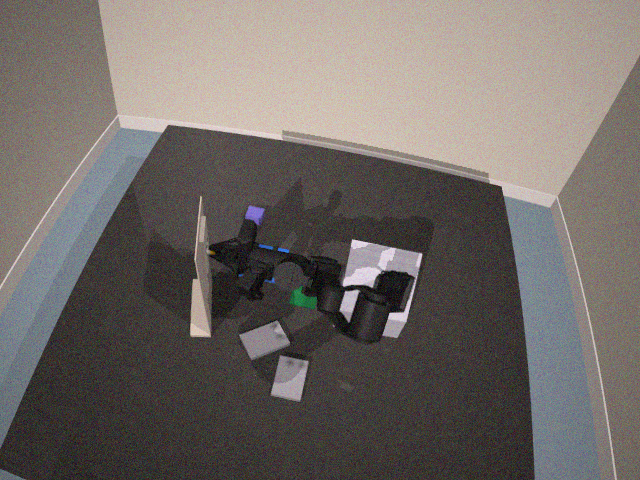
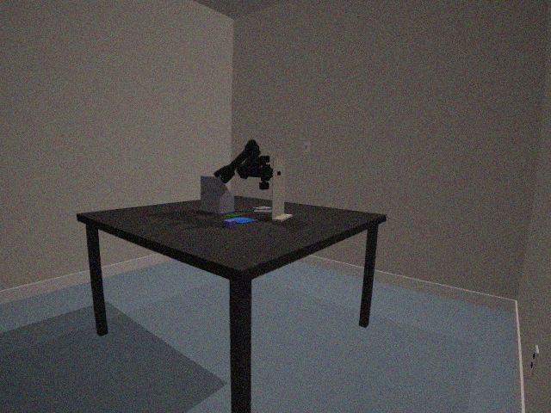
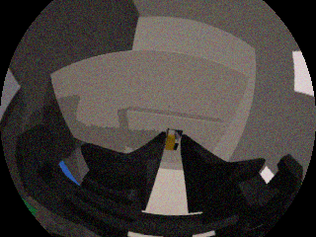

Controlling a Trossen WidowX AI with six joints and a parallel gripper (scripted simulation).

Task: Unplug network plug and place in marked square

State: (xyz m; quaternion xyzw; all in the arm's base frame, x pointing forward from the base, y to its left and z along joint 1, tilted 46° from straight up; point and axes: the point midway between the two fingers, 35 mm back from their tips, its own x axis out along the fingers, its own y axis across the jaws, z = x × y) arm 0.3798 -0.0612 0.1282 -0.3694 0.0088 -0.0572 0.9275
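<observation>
The upright beige panel [image 1: 202, 268] [image 2: 278, 195] [image 3: 163, 84] stands with the small plug [image 1: 211, 252] [image 3: 170, 142] at its dark socket. The plug's orange part shows between the fingertips in the wrist view. My gripper [image 1: 209, 251] [image 2: 271, 172] [image 3: 173, 137] points at the panel, its narrowly parted fingertips on either side of the plug. A small gap shows on the plug's right in the wrist view, so the fingers look partly open. The plug's tab cannot be made out. A blue marked patch [image 1: 266, 246] [image 2: 242, 219] lies on the table, mostly hidden under the arm in the top view.
A purple block [image 1: 254, 214] [image 2: 229, 223] is beside the blue patch. A green patch [image 1: 303, 297] [image 2: 232, 215] lies nearer the arm's base. Two flat grey boxes [image 1: 264, 339] [image 1: 290, 378] lie at the front. A large pale block [image 1: 360, 253] [image 2: 216, 195] stands by the arm's base.
</observation>
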